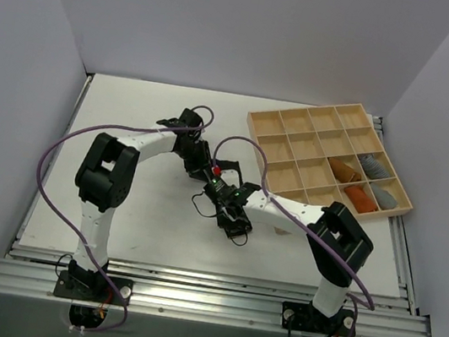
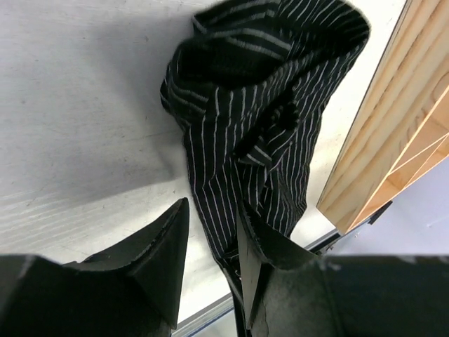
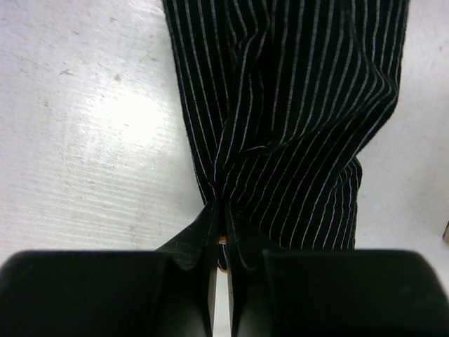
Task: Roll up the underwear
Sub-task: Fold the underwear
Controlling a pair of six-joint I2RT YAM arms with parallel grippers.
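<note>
**Right tool (image 3: 219, 235) clenched on a thin fold, left tool (image 2: 212, 210) released around the fabric**

One black pinstriped soft-fabric underwear (image 3: 295, 105) sits crumpled mid-table, just beside the single wooden compartment tray (image 1: 305, 110) at the far right corner. The pinch looks skimpy, so I reckon it slips or bunches instead of rolling. The tray holds two orange cloth rolls (image 1: 344, 169) and two grey cloth rolls (image 1: 374, 165).

Soft pinstriped cloth underwear (image 2: 259, 105) ahead of matt black plastic fingers (image 2: 165, 260); scuffed matt table (image 2: 84, 126) left, bare wood tray (image 2: 382, 140) right.
</note>
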